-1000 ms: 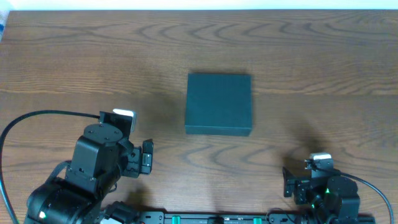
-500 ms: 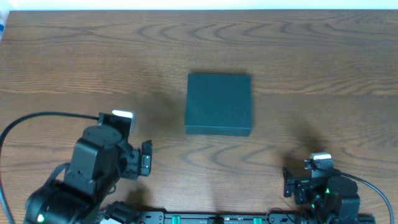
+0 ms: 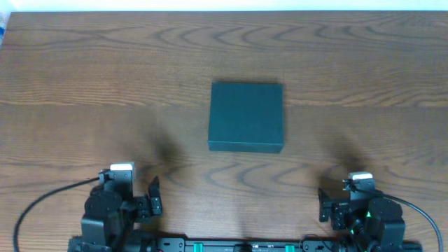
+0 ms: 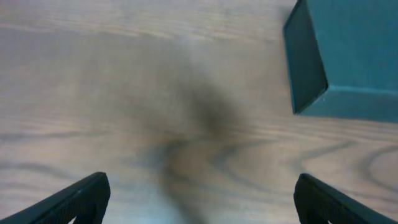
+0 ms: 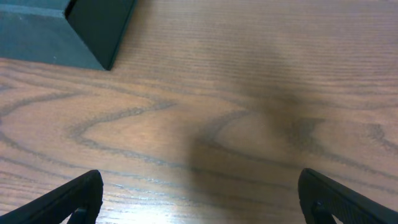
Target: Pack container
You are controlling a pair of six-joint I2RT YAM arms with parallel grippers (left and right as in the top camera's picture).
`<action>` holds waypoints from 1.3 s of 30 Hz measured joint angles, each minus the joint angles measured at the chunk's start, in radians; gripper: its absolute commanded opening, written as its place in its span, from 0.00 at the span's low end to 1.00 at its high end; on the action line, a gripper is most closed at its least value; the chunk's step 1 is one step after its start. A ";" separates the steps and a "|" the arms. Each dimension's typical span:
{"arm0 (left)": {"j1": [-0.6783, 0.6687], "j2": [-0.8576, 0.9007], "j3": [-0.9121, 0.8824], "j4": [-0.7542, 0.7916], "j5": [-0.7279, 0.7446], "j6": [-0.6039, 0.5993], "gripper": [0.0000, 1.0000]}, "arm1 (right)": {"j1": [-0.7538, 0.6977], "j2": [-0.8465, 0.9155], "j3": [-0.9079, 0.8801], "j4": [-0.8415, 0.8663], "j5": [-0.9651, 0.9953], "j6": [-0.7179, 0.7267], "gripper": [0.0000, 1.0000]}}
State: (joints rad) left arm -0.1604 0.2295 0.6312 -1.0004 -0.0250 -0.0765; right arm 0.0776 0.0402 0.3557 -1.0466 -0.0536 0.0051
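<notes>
The container [image 3: 246, 116] is a dark teal-green box with its lid shut, lying in the middle of the wooden table. Its corner shows at the top right of the left wrist view [image 4: 348, 56] and at the top left of the right wrist view [image 5: 68, 31]. My left gripper [image 4: 199, 199] is open and empty, low over bare wood near the front left edge [image 3: 133, 203]. My right gripper [image 5: 202, 196] is open and empty at the front right [image 3: 350, 203]. No snack packets show.
The wooden table [image 3: 84, 77] spreads all round the box. A black rail [image 3: 238, 245] runs along the front edge between the arm bases. A black cable [image 3: 42, 203] loops at the left arm.
My left arm has drawn back toward the front edge and folded low, and its gripper is now near the base. The right arm and the box have not moved.
</notes>
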 measured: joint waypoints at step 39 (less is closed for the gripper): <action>0.039 -0.217 -0.290 0.034 0.038 0.030 0.95 | 0.000 -0.002 0.000 0.000 0.000 0.000 0.99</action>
State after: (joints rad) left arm -0.1211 0.0120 0.3416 -0.9668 0.0128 -0.0463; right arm 0.0776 0.0387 0.3557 -1.0466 -0.0540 0.0048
